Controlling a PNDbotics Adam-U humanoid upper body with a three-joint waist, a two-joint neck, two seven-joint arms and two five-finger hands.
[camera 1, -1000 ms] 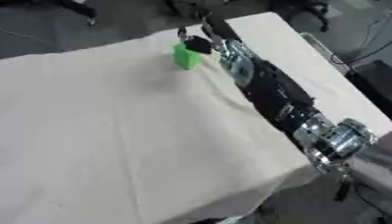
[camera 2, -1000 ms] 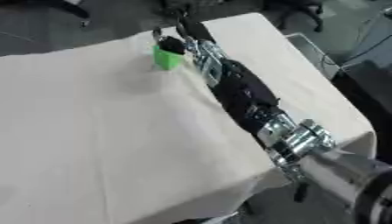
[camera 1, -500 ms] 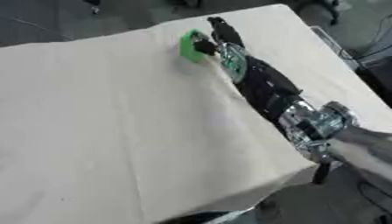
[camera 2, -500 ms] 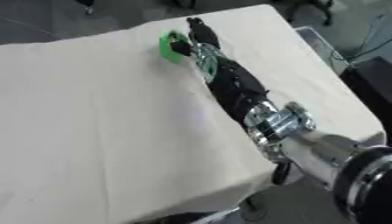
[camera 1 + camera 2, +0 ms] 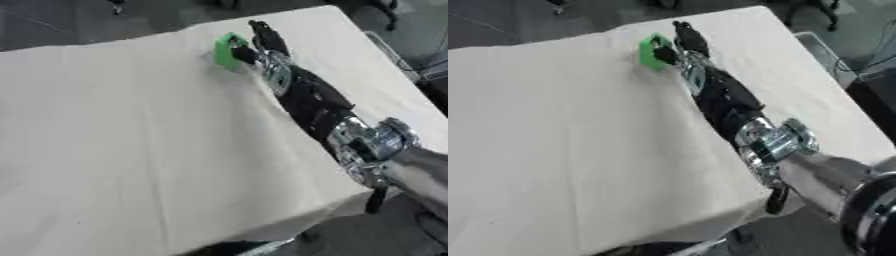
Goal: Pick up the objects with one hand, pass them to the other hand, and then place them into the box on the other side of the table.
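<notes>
One arm is at work: the robot's right arm [image 5: 315, 107] runs from the lower right of the frame diagonally up across the table [image 5: 122, 150] to a point near the top centre, its black forearm and silver wrist joint lying low over the cloth. At its end the right hand [image 5: 262, 42] sits against a green block [image 5: 227, 50], which stands on the table near the far edge, in the upper middle of the frame. The block is a bright green, roughly box-shaped piece, and it touches the left side of the hand. Dark fingers [image 5: 686, 34] reach up past the block's right side and another dark part of the hand lies across its near right corner, but the hand is open against the block, not closing round it or pinching it; the fingers are blurred and partly hidden by the block itself. The block seems to rest on the cloth rather than hang above it, though that too is hard to judge.

A cream cloth covers the whole table and shows shallow creases across the left and lower parts of the frame. Beyond the table's far and right edges lies dark floor [image 5: 553, 20], with some unclear dark shapes along the top edge.
</notes>
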